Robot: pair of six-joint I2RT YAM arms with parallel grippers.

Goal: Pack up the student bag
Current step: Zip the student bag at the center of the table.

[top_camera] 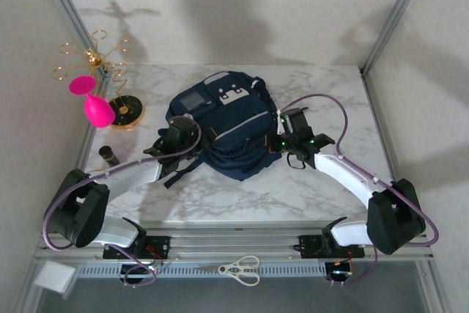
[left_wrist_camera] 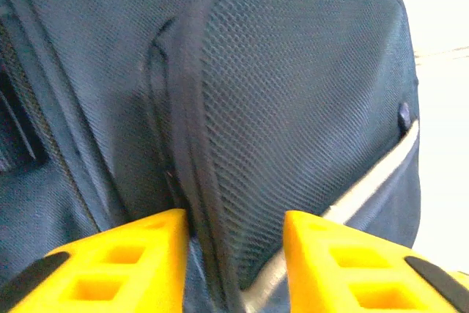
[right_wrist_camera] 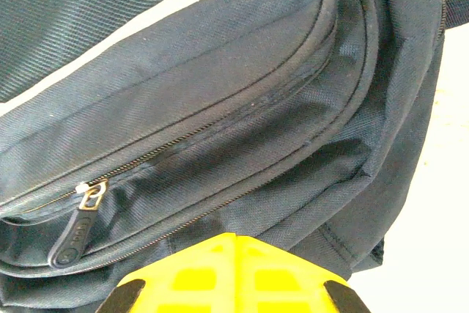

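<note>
left gripper – jaws apart astride student bag pocket edge | right gripper – closed beside bag

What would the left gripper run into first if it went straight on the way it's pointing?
The student bag: the corded edge of its mesh pocket sits between the left gripper's parted fingers, so contact would likely come almost at once.

Even overhead light throws soft shadows on the white back wall; in wrist views the pale marble tabletop is overexposed.
</note>
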